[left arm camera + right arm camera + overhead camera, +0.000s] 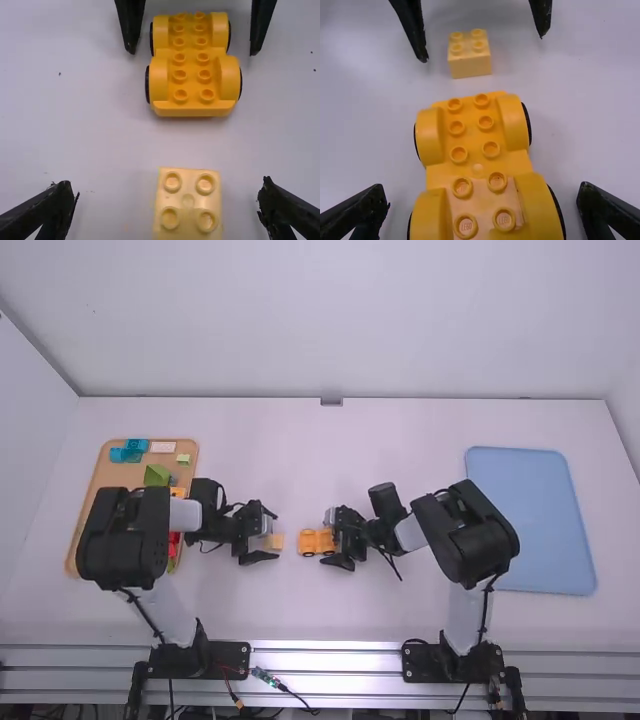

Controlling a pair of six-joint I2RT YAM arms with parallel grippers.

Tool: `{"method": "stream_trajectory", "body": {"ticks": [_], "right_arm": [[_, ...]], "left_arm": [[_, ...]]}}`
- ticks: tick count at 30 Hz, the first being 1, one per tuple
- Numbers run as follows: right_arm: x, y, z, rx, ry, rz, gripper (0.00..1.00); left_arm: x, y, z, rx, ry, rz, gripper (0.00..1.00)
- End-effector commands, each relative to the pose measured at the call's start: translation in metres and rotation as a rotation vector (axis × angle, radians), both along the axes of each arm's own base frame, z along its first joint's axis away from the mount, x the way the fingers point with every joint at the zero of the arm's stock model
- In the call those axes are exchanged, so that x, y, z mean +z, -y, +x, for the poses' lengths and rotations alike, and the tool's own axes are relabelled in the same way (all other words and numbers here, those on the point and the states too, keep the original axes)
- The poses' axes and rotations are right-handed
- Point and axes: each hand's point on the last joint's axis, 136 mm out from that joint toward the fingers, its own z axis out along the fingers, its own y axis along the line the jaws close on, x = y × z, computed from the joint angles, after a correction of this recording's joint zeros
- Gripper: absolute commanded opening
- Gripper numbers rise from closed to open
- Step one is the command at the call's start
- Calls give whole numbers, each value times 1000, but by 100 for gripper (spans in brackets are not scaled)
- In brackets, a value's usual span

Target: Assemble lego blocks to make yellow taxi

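My left gripper [266,536] is open around a pale yellow block [276,541] left of the table's middle. In the left wrist view, the left gripper [167,207] has its fingers on either side of the pale yellow block [188,205], not touching it. Just right of it lies the orange-yellow car base [309,542] with black wheels and studs on top. The right gripper [337,541] is at the base's right end; in the right wrist view, the right gripper [482,207] stands open, its fingers apart from the car base [477,172] between them.
At the left, a wooden tray [92,502] holds several blocks, among them blue, green, red and orange ones, partly under the left arm. A light blue tray [525,510] lies at the right, with the right arm close to its left edge.
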Motion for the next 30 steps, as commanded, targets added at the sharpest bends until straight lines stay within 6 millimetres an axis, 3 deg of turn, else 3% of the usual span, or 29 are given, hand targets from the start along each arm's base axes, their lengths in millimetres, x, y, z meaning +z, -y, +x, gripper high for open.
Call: {"method": "stream_trajectory", "body": {"ticks": [1, 6, 7, 8, 14, 30], "right_arm": [[1, -2, 2, 6, -6, 13, 100], [1, -2, 2, 7, -6, 14, 99], [1, -2, 2, 6, -6, 14, 100], [1, -2, 2, 5, -9, 13, 100], [1, -2, 2, 5, -8, 13, 100], [0, -2, 1, 5, -11, 12, 99]], "left_arm": [[-6, 3, -3, -17, -16, -17, 95], [-11, 3, -6, -17, -38, -20, 92], [-11, 3, -6, -17, -40, -19, 86], [-11, 2, -6, -15, -39, -19, 75], [-11, 3, -8, -17, -48, -20, 63], [-6, 4, -8, -13, -51, -53, 59]]}}
